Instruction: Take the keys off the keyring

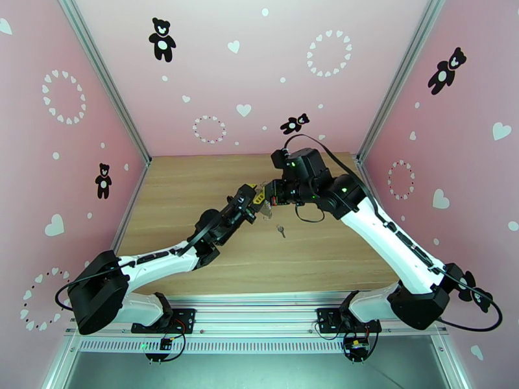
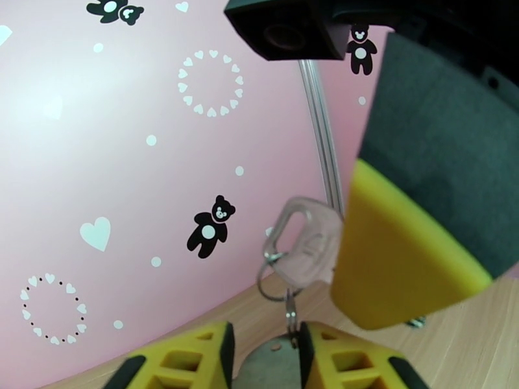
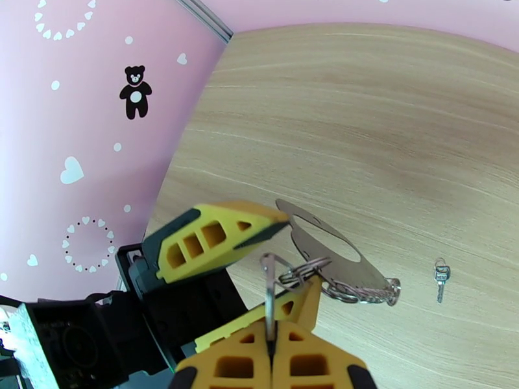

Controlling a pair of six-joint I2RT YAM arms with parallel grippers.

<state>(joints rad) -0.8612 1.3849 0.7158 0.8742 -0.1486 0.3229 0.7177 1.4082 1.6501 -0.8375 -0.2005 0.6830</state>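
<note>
We see both arms meeting in mid-air above the table (image 3: 389,124), and the trouble we expect lies in how little is firmly held. The right gripper (image 3: 270,332) is fully closed on a thin metal blade standing edge-on between its pads, which we take for the second key (image 3: 267,290). The pinkish keyring (image 2: 311,247) hangs off it by the wire loop, its beaded chain (image 3: 370,294) trailing loose. The left gripper (image 2: 263,338) stands partly open, its fingers straddling the loop with a clear gap, and we cannot tell that they press on anything. One loose key (image 3: 441,279) is already off, lying on the wood just below the meeting point. If the right arm pulls before the left jaws close, we judge that the whole keyring will simply follow the key. So slim a blade may also twist or slip out of the pinch and drop everything. The fingertips crowd each other, so closing off-line could knock the loop aside, and the chain may snag.
</note>
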